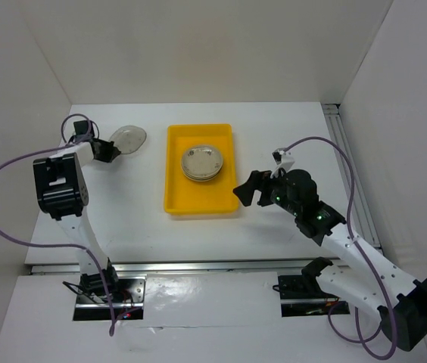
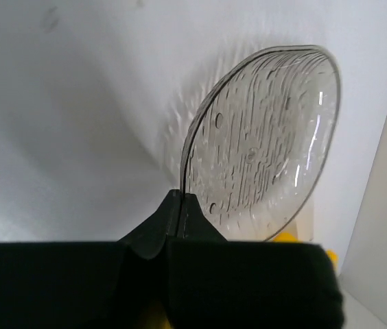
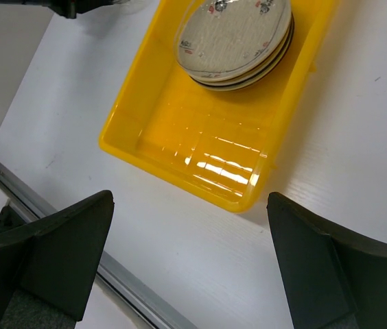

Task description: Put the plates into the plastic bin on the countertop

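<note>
Grip first: my left gripper (image 1: 113,150) (image 2: 182,205) is pinched narrow on the near rim of the clear plate (image 1: 129,138) (image 2: 262,164), which juts out beyond my fingertips and stands tilted over the countertop (image 1: 123,219). I cannot tell whether its far edge touches the surface.

The plastic bin (image 1: 174,175) (image 3: 200,147) lies to the right of that gripper, apart from it, with bare white counter between. Its long axis runs away from my bases, so I judge the coming move to be a sideways carry across its left long wall. A stack of plates (image 1: 202,162) (image 3: 238,34) sits in the far half of the bin, about level with my left gripper; the near half is bare.

My right gripper (image 1: 247,190) (image 3: 190,199) hangs spread wide and holding nothing, just off the bin's near right corner. It is nearer the bin; the left is the one with the plate.

No brand, label or legible writing shows; the marks on the top stacked plate are too small to read.
</note>
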`<state>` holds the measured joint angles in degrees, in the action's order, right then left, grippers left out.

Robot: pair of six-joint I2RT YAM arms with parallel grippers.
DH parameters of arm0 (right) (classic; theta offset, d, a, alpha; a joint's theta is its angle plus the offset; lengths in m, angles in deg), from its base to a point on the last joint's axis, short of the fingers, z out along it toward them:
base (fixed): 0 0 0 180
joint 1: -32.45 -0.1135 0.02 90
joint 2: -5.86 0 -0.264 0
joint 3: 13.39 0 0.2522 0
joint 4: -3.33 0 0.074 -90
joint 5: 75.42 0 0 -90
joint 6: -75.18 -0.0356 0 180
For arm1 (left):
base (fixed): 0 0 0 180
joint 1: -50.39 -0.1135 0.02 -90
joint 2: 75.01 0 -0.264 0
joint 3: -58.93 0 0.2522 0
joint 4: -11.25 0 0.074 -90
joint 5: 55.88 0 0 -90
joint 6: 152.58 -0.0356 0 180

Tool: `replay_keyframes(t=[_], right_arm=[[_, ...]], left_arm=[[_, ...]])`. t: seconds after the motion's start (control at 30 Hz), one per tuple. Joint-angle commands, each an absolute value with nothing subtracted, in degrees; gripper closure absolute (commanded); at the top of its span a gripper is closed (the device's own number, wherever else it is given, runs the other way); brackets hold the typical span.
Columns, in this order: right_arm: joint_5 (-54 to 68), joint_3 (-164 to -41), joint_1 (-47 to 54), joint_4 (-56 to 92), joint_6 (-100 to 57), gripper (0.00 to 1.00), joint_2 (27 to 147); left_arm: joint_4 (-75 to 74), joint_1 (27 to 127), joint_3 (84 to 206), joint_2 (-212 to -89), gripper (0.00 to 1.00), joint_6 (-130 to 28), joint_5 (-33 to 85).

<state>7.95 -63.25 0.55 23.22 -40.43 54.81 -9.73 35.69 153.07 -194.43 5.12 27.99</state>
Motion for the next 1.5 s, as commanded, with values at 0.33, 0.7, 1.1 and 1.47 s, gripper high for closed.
replay_keyframes(t=[0.33,0.7,1.1,1.47], right_arm=[[9.5,-62.6,0.1,26.4,-41.0,0.0,50.2],[9.5,-63.1,0.1,31.1,-40.4,0.0,45.9],[10.1,-62.0,0.1,31.2,-40.4,0.0,45.4],[9.6,-62.0,0.1,31.1,-40.4,0.0,45.4]], left_arm=[[-13.7,52.6,151.3,-169.6,1.0,-11.5,23.4],[-26.7,64.8,165.6,-184.8,1.0,-24.4,20.0],[-26.2,64.8,163.7,-185.9,1.0,-25.1,19.9],[-26.5,66.4,163.1,-182.0,0.48,-24.3,19.6]])
